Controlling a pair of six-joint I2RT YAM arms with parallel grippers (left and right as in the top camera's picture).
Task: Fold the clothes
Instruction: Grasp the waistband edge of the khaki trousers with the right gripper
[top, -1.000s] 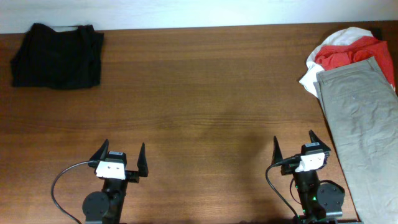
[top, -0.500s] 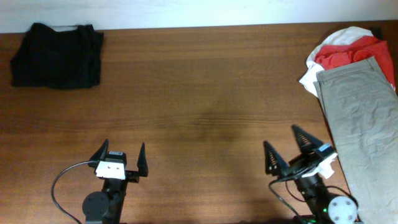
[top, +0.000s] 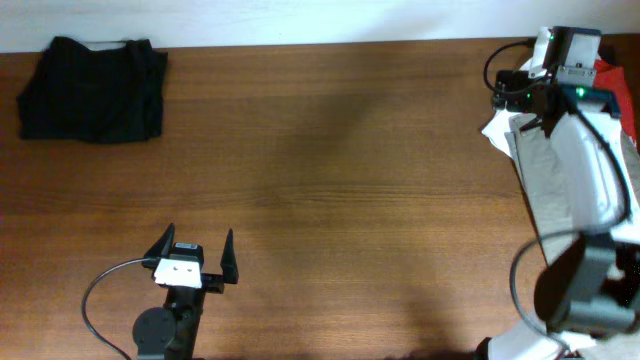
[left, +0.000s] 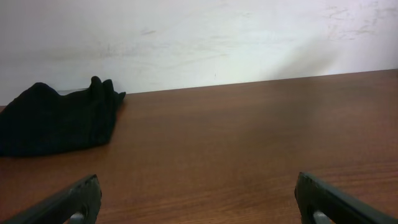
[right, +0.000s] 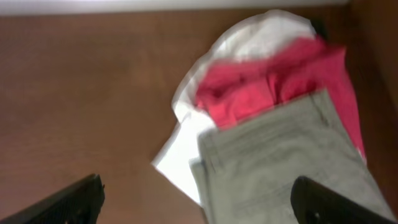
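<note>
A pile of clothes lies at the table's far right: khaki trousers (top: 537, 165) over a red garment (top: 612, 82) and a white garment (top: 497, 128). My right gripper (top: 540, 95) is open and empty, held above the top end of this pile. In the right wrist view (right: 199, 205) its fingers frame the trousers (right: 280, 168), the red garment (right: 267, 87) and the white garment (right: 183, 155). A black garment (top: 90, 90) lies bunched at the far left, also in the left wrist view (left: 56, 118). My left gripper (top: 198, 248) is open and empty near the front edge.
The brown wooden table (top: 330, 170) ends at a white wall (left: 199, 37) behind. The right arm's white link (top: 590, 170) stretches over the trousers from its base at the front right. A black cable (top: 95, 290) loops beside the left arm's base.
My right arm has swung from its rest near the front edge out to the far right, above the clothes pile, with its jaws open. The left arm has not moved.
</note>
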